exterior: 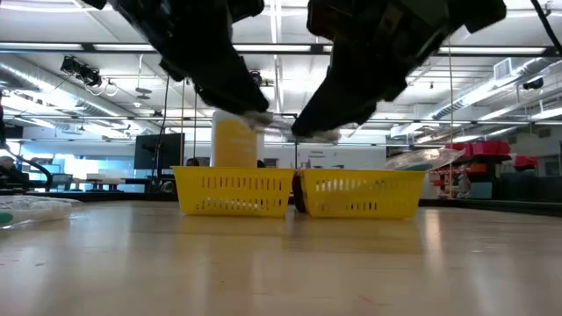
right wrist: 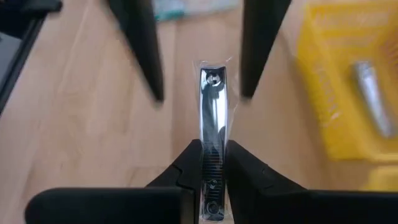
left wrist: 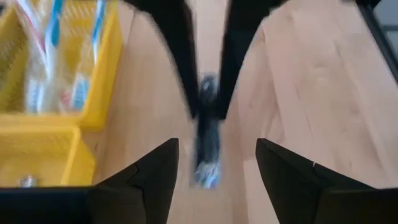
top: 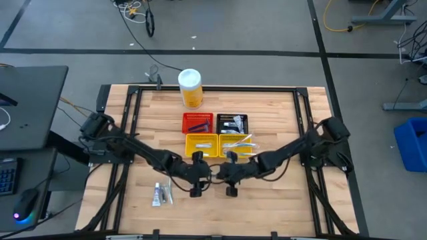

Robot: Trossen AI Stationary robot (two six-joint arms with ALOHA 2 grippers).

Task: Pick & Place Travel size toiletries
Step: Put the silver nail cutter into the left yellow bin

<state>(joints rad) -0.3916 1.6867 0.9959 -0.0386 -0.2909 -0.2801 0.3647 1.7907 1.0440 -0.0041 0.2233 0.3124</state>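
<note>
From above, I see both grippers meeting mid-table just in front of the yellow baskets; what passes between them is too small to make out. Level across the table, the arms' upper parts are cut off. Past the left gripper, spread wide, the item is blurred. The right gripper pinches a wrapped silver nail clipper, shiny, held above the wood.

Glossy chrome metal nail clipper in clear plastic wrap, yellow plastic mesh baskets, smooth pale wood table
</note>
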